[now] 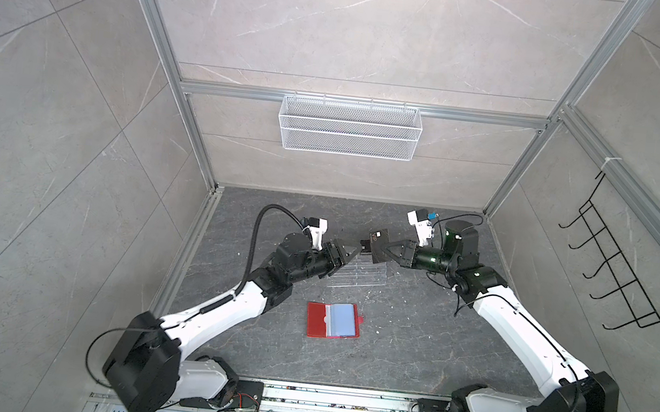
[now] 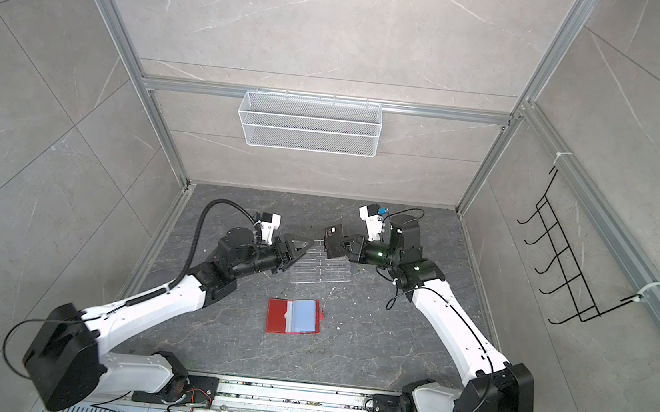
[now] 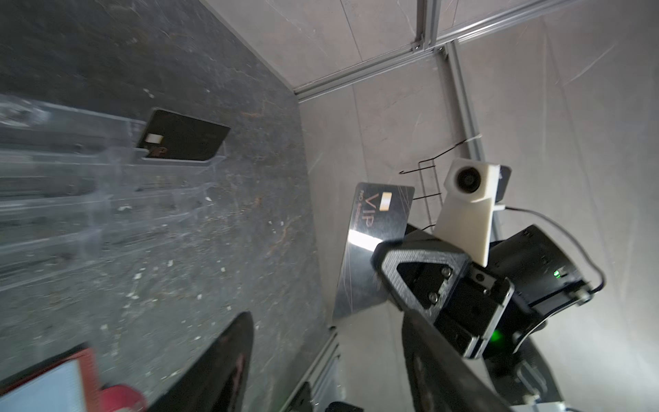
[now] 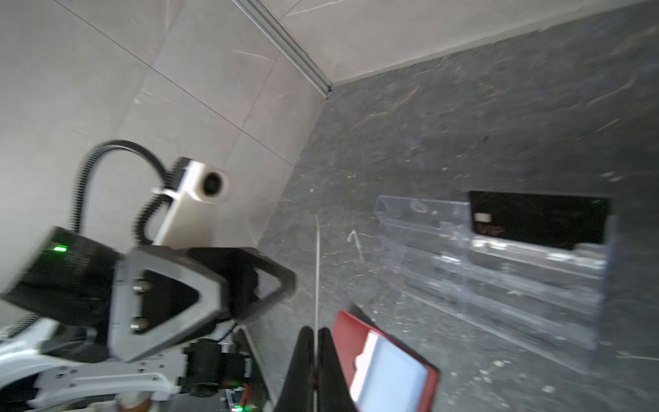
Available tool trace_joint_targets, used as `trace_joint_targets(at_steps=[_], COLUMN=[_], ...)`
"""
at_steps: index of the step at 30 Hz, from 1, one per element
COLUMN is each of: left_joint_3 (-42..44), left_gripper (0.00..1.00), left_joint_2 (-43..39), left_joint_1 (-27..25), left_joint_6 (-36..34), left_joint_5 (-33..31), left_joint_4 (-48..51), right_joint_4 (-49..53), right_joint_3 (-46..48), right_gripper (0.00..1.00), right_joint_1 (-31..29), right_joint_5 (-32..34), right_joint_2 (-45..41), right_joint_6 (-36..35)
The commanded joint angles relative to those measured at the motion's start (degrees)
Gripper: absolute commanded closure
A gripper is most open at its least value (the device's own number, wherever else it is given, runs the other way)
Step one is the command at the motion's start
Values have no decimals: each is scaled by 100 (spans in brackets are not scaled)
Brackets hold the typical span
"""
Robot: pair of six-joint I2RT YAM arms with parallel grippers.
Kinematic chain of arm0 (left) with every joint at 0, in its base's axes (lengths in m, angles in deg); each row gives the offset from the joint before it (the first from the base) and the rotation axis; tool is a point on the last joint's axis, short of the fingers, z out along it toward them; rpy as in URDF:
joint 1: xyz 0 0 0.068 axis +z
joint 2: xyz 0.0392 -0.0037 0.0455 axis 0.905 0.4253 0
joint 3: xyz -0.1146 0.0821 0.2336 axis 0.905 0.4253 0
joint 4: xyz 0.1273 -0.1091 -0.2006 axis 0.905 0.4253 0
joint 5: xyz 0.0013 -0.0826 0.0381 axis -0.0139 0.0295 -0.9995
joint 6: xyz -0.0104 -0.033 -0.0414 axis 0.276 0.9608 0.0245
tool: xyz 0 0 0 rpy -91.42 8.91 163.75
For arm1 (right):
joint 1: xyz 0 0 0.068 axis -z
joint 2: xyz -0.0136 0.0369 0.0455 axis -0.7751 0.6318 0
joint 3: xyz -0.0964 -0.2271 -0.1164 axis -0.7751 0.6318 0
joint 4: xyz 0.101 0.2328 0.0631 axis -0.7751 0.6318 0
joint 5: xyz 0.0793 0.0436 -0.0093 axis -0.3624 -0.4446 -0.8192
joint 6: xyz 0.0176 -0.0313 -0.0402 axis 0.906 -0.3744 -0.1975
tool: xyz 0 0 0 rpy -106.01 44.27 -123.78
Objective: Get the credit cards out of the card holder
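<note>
My right gripper [image 4: 316,339] is shut on a dark credit card with "VIP" lettering [image 3: 374,228], held on edge in the air above the clear rack; in the right wrist view that card shows as a thin line [image 4: 316,267]. In both top views my left gripper [image 1: 357,251] faces it from the left, just short of the card [image 1: 379,241], open and holding nothing. Its fingers [image 3: 231,356] stand wide apart. A second black card [image 3: 185,141] stands in the rack's top tier [image 4: 538,219]. The red card holder [image 1: 318,319] lies open on the floor, bluish sleeves up [image 2: 277,315].
A transparent acrylic tiered rack [image 1: 354,278] sits on the dark stone floor under both grippers. A white mesh basket [image 1: 349,127] hangs on the back wall. A black wire hook rack [image 1: 622,267] hangs on the right wall. Aluminium rails edge the floor.
</note>
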Motion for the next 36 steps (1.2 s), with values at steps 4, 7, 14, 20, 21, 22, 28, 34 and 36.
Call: trace_joint_targets(at_steps=[4,7,14,20,21,22,28,34,36], left_joint_3=[-808,-905,-1102,-1238,-1243,-1254,-1213,-1223,-1221], left_gripper=[21,20,13,13,13,13,13,13,13], left_joint_2=[-936,-1174,-1540,-1641,-1634,-1624,-1520,-1343,-1312], left_joint_1=[38,34,37,37,36,32,32,38,33], left_joint_6=[-2200,-2798,-4241,-4956,-5046,-5105,-5196,-5249,-5251], left_joint_5=[-1848,-2365,-2987,-3365,-3364,-3353,-3355,-3410,-3409], left_joint_4=[2753,3096,3299,3305,3283,3273,3142,3071,3053], right_joint_4=[1617,1873,2378,2723,2824,2879,2957,3061,3074], right_joint_3=[-401,-741,-1584,-2167,-2326,-2470,-2901,-3324,-3464], right_gripper=[100,100,100,100,100,100,100,100,100], right_joint_1=[6,9,-16,-22,-26,-24,-92,-157,-158], right_joint_5=[1290,1517,1627,1470,1453,1467,1631,1707,1735], right_joint_2=[27,344,1205,1956,2117,2262,2942,3522,3644], right_joint_6=[-3166,-4161,-6881,-8828,-9028,-9173,-9898,-10150,-10148])
